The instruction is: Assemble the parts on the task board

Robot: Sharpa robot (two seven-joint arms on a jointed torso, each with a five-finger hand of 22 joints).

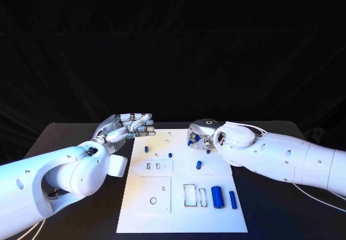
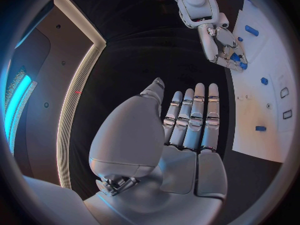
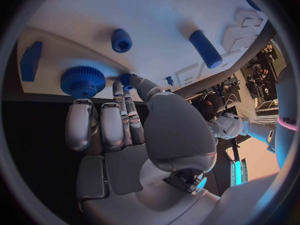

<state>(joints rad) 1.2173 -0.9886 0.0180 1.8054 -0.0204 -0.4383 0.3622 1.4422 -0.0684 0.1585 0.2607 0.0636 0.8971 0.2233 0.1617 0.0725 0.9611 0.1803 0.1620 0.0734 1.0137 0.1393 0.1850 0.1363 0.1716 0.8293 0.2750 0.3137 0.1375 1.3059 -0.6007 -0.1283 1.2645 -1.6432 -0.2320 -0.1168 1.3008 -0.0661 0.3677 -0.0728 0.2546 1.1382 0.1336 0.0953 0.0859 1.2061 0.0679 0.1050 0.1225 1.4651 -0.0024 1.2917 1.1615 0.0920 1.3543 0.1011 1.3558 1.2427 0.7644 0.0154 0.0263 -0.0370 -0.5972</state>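
A black table [image 1: 79,150] stands before a black curtain [image 1: 173,60]. A white cable [image 1: 321,196] lies on the table near its right edge.

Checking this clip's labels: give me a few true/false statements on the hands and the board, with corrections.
1. The left hand holds a blue part. False: its fingers are apart and it holds nothing.
2. The right hand is over the board's far right corner. True.
3. The right hand's fingertips pinch a small blue piece. True.
4. The blue gear hangs from the left hand. False: it lies on the board beside the right hand.
5. A blue cylinder lies near the board's right edge. True.
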